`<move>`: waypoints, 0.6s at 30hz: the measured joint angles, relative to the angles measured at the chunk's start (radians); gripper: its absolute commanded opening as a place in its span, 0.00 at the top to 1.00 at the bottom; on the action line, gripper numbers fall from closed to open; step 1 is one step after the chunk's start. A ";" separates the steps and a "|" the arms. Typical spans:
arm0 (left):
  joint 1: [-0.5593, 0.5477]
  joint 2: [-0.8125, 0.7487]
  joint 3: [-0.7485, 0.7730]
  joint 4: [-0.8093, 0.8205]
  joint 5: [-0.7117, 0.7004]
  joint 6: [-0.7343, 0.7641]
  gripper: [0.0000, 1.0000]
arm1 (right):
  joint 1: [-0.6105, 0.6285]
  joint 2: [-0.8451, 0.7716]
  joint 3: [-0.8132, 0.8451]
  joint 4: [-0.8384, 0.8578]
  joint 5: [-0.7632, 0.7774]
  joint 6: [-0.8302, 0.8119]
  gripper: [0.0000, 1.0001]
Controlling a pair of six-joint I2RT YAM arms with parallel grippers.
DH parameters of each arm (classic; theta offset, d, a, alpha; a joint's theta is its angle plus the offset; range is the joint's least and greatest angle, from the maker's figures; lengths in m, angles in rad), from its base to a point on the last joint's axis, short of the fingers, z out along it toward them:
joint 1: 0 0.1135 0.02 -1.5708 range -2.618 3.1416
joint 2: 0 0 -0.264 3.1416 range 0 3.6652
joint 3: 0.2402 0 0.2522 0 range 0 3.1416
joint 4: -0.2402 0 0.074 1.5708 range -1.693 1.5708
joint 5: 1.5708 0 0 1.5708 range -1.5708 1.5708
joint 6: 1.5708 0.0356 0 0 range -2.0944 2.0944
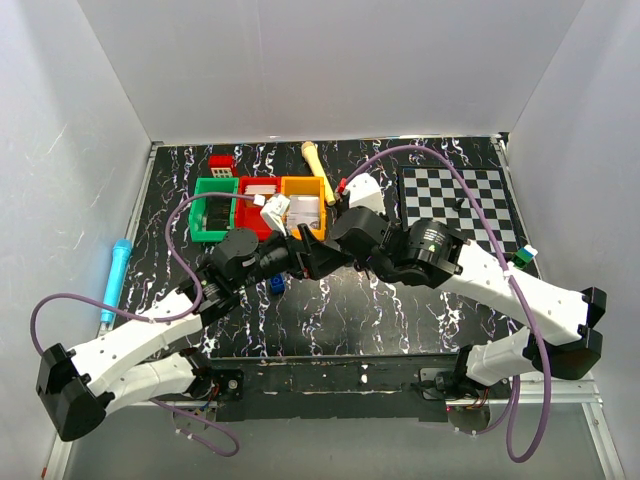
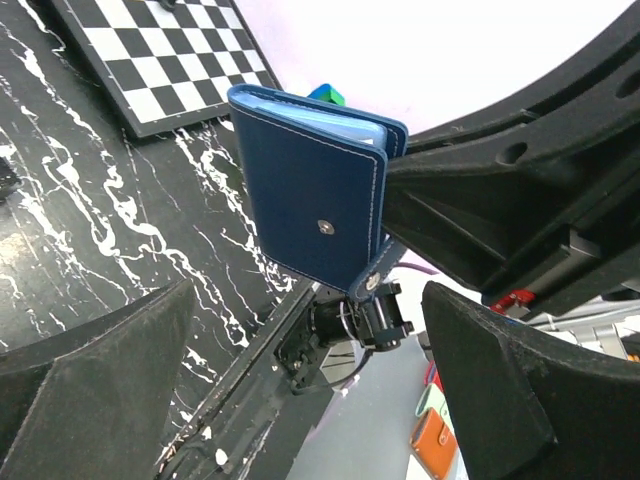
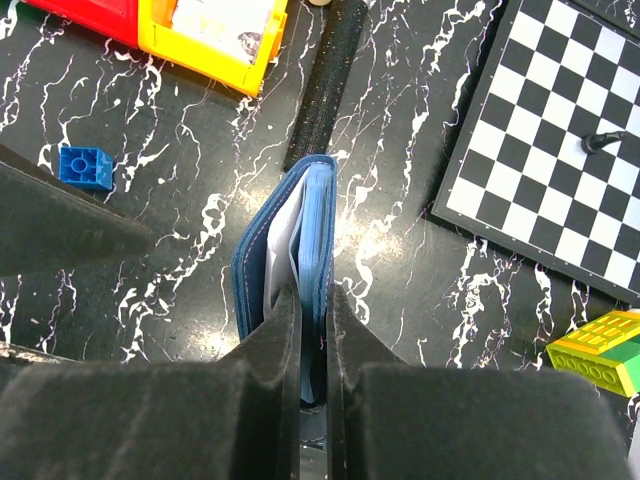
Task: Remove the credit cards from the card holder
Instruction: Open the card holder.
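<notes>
The right gripper (image 3: 313,295) clamps the card holder (image 3: 252,262) by one edge, clear of the table. The left gripper (image 2: 308,300) faces it, fully open and empty. It should pinch only the protruding credit cards (image 3: 284,240), not the cover.

the card holder (image 2: 310,200) is a small flat navy-blue wallet with pale stitching along the edges and a small metal snap stud in the middle of its outer face; it is folded almost shut and held up on edge in the air above the black marbled table (image 3: 180,260); one half of it is pinched between the fingers of the right gripper (image 3: 313,295); a short strap with a second stud hangs loose at its lower corner; the credit cards (image 3: 316,225) are inside, a pale blue-grey stack between the covers; one whitish card (image 3: 283,250) sits a little apart from the stack, next to the other cover
</notes>
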 measured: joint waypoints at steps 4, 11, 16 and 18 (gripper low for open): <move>-0.016 0.002 0.000 -0.005 -0.054 0.000 0.02 | 0.003 0.004 0.002 -0.008 0.002 0.013 0.99; -0.041 0.027 0.012 0.001 -0.111 0.000 0.02 | 0.013 0.004 0.003 -0.008 0.001 0.034 0.99; -0.057 0.053 0.035 0.004 -0.137 0.004 0.02 | 0.016 0.004 0.003 -0.008 -0.003 0.040 0.99; -0.063 0.067 0.051 0.005 -0.148 0.008 0.02 | 0.016 0.004 0.003 -0.008 -0.003 0.043 0.99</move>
